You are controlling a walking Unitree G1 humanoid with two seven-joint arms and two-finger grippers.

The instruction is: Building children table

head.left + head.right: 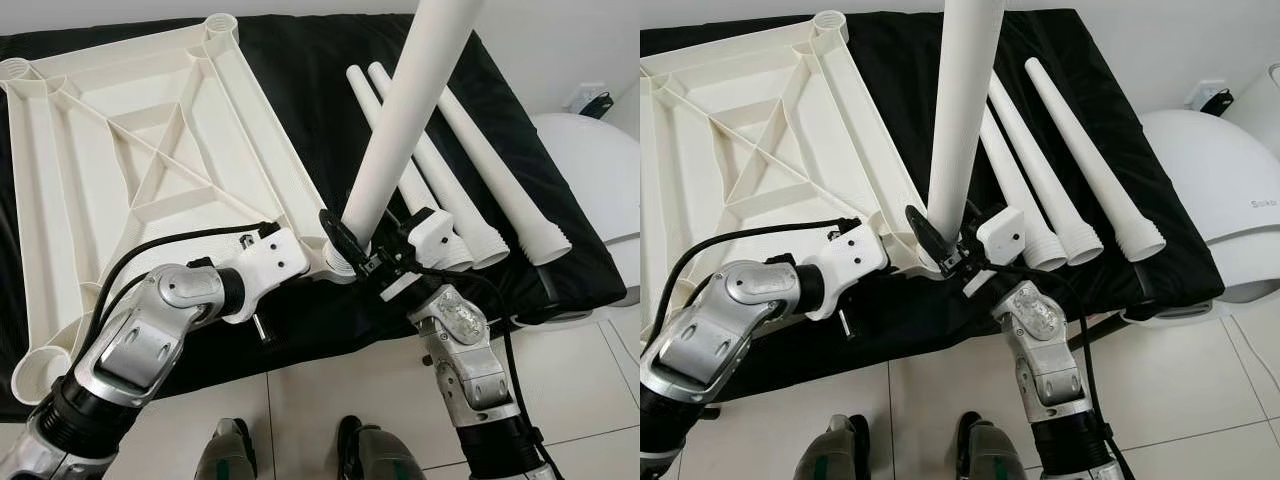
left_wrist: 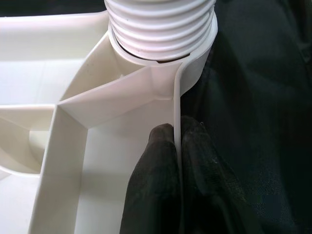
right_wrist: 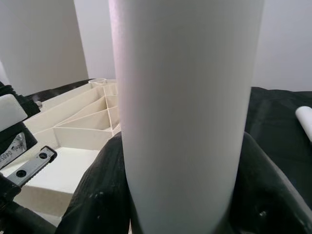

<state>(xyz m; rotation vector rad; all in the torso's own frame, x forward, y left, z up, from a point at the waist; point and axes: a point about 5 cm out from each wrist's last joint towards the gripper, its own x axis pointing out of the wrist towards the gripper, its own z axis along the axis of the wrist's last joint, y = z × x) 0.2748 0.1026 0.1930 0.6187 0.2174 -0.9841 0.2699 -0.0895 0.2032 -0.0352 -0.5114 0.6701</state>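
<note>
Black cloth (image 1: 300, 90) covers the low surface where the work lies, with pale floor tiles (image 1: 330, 400) below it. On the cloth rests the white tabletop (image 1: 130, 150), upside down with its ribs up and a round socket at each corner. One leg (image 1: 400, 130) stands upright, leaning a little, with its threaded end sitting in the near corner socket (image 2: 161, 53); the threads show above the socket rim, so I judge it is not yet screwed fully home.

Robot's right gripper (image 1: 360, 255) is closed around the leg just above the socket, its black fingers (image 3: 97, 195) wrapping the tube on both sides, probably to turn it or hold it straight in the thread. Its left gripper (image 2: 178, 146) is pinched shut on the tabletop's thin edge wall right beside that socket, likely to keep the top from spinning or sliding while the leg goes in.

Three spare legs (image 1: 1070, 170) lie side by side on the cloth just to the right, threaded ends toward the robot, close to the right arm and liable to be knocked. Beyond them sits a rounded white appliance (image 1: 1220, 200). Robot's feet (image 1: 300, 455) stand on the tiles near the edge.
</note>
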